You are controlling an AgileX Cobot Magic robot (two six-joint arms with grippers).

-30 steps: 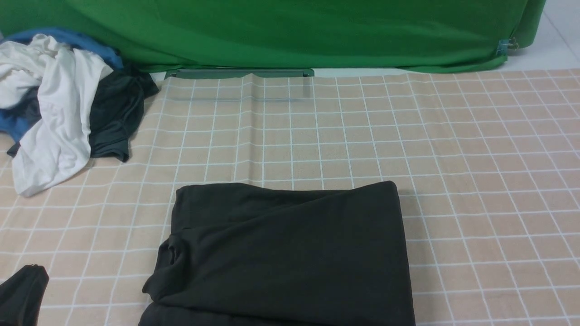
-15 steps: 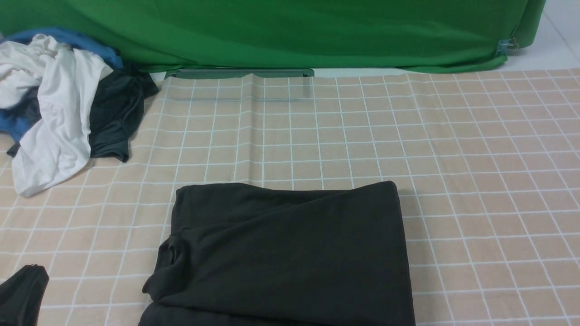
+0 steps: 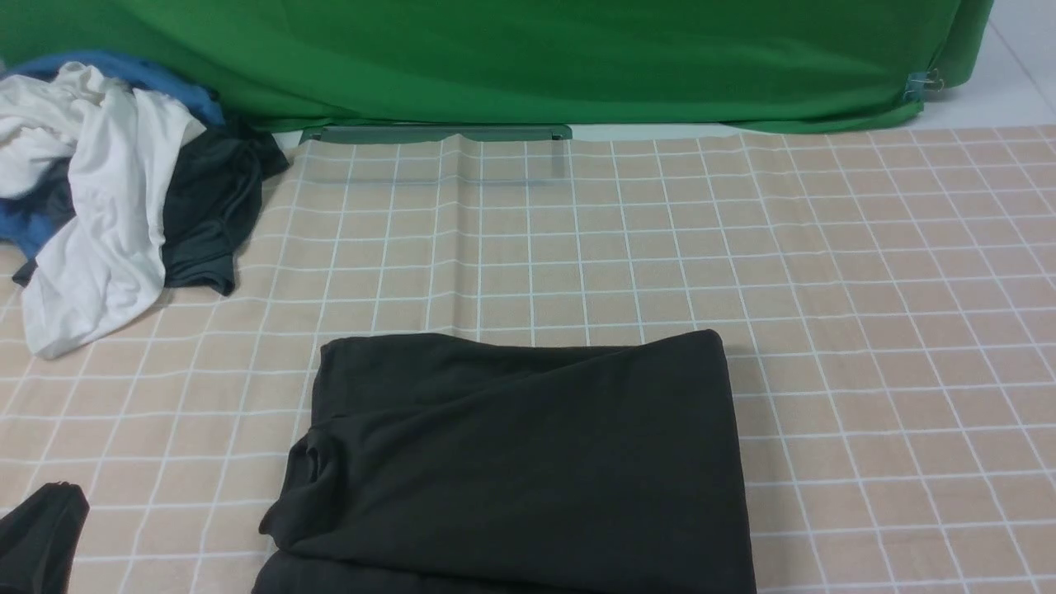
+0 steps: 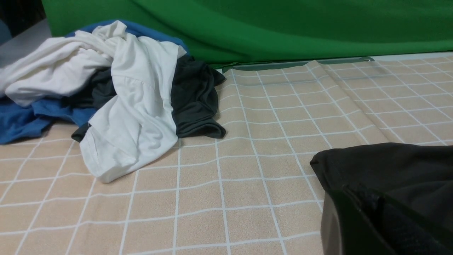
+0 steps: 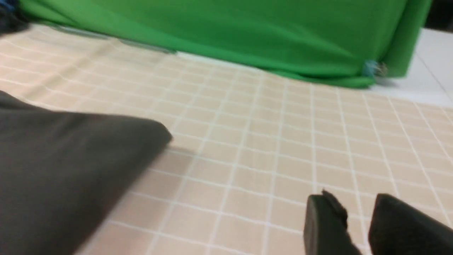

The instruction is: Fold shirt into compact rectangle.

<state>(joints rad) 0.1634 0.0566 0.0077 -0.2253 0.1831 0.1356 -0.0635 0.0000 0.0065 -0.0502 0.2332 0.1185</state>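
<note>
The black shirt (image 3: 520, 462) lies folded into a rough rectangle at the front middle of the checked cloth, with a small bunched crease on its left edge. No print shows. My left gripper (image 3: 41, 532) hovers at the front left, apart from the shirt. In the left wrist view its dark fingers (image 4: 368, 216) are pressed together with nothing between them, and the shirt's corner (image 4: 389, 163) lies just beyond. My right gripper (image 5: 354, 207) hovers over bare cloth to the right of the shirt's corner (image 5: 63, 159), open, with cloth visible through the gap.
A heap of white, blue and dark grey clothes (image 3: 107, 190) lies at the back left. A green backdrop (image 3: 528, 58) hangs along the far edge, with a grey-green bar (image 3: 436, 133) at its foot. The beige checked tablecloth (image 3: 866, 289) covers the table.
</note>
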